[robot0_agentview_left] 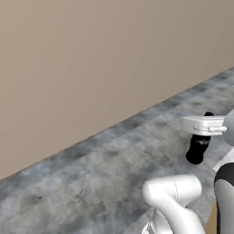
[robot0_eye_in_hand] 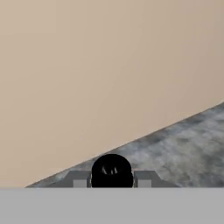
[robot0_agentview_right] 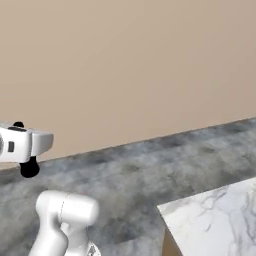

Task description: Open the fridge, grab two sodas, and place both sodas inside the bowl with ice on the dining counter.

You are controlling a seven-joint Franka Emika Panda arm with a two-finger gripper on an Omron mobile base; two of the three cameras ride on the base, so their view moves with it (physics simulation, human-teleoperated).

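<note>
A dark rounded object [robot0_eye_in_hand: 111, 171], identity unclear, is clamped between the fingers of the gripper [robot0_agentview_left: 197, 151] over grey floor [robot0_agentview_left: 91, 183]; dining counter [robot0_agentview_right: 220, 215] corner lies nearby, delivery judged pending.

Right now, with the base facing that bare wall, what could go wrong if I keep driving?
The beige wall is close ahead, so the outstretched gripper may strike it. The dining counter's marble corner sits beside the base on the right; a turn could clip it. What the gripper holds is unclear, so any can might drop unnoticed.
</note>
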